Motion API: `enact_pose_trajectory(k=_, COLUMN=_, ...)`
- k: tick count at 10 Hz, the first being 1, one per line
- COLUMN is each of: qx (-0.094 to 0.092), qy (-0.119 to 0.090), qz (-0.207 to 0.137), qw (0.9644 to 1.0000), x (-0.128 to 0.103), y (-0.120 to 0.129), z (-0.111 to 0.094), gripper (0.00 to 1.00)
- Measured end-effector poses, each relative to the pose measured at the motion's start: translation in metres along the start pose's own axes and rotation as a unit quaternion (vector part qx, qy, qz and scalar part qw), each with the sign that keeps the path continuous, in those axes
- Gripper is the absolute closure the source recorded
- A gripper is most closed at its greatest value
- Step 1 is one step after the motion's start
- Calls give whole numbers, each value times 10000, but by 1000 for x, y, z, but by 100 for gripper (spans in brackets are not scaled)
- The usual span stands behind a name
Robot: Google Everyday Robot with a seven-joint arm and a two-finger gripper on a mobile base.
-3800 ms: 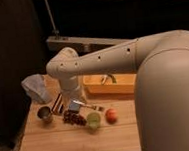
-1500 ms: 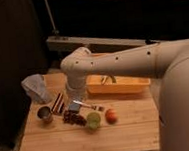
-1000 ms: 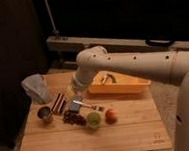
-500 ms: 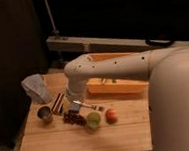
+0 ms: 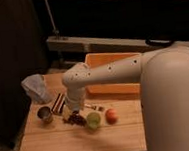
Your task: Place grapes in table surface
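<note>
The grapes (image 5: 76, 120) are a small dark bumpy bunch lying on the light wooden table surface (image 5: 79, 141), just left of the green cup (image 5: 94, 121). My white arm comes in from the right, bends at a joint (image 5: 78, 81) and points down. My gripper (image 5: 74, 111) is at its lower end, directly above the grapes and very close to them. The wrist hides the point where it meets the bunch.
A round orange-red fruit (image 5: 111, 115) sits right of the green cup. A metal cup (image 5: 44, 115), a dark striped packet (image 5: 58, 103) and a crumpled pale bag (image 5: 36, 88) are on the left. A yellow-orange tub (image 5: 104, 59) stands at the back.
Over the last second the arm's joint swung left and down, bringing the gripper over the grapes. The objects on the table have stayed where they were.
</note>
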Motion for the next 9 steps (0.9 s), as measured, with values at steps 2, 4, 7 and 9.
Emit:
enact_pose_trajectory(k=2, qx=-23, qy=81, qz=-5, qw=10000, x=5, y=3, z=13, gripper=35)
enact_pose_trajectory(k=4, qx=-70, qy=132, qz=85, qw=9999, x=13, y=-6, z=28, gripper=35)
enact_pose_trajectory(k=7, qx=-140, qy=340, qz=64, qw=9993, x=13, y=-12, z=53, gripper=35)
enact_pose_trajectory(k=9, qx=-141, qy=468, qz=84, qw=9988, x=14, y=-19, z=66, gripper=35)
